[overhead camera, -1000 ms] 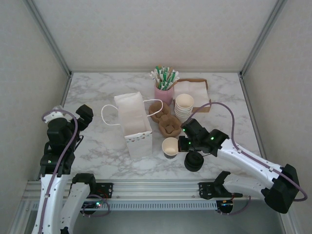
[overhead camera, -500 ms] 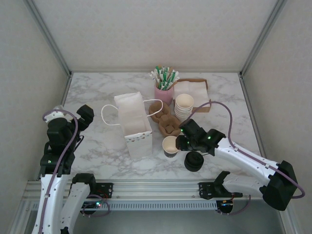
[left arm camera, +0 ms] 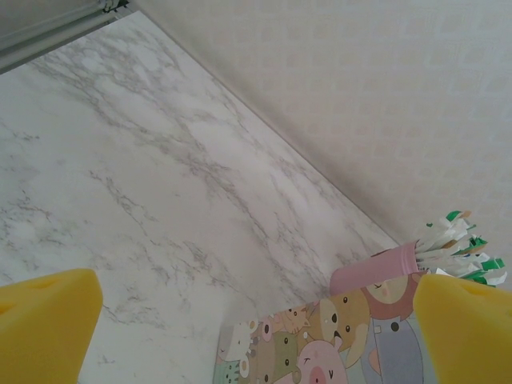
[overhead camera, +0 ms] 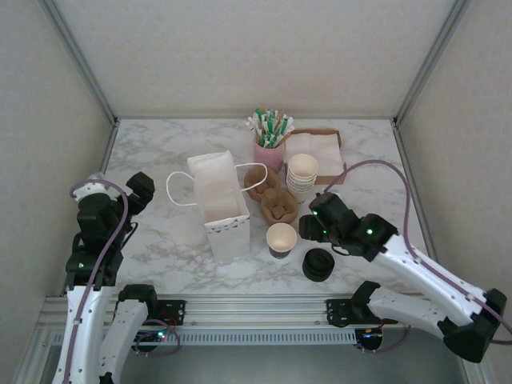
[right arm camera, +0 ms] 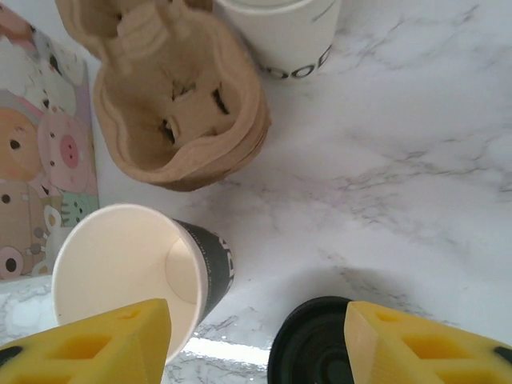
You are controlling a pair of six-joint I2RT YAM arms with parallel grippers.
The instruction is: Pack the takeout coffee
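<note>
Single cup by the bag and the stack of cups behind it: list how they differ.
The single cup has a dark outer wall, while the stack of cups is pale outside. The single cup stands alone, and the stack of cups is several nested together. The single cup sits nearer the arms, next to the black lid, while the stack of cups sits farther back. Both stand upright, mouths up, pale inside.

Cup carrier (overhead camera: 272,198) (right arm camera: 176,104): brown moulded pulp with round wells, all empty. Lies flat, open side up, on the marble tabletop (overhead camera: 160,160), just right of the upright white paper bag (overhead camera: 218,200).
</note>
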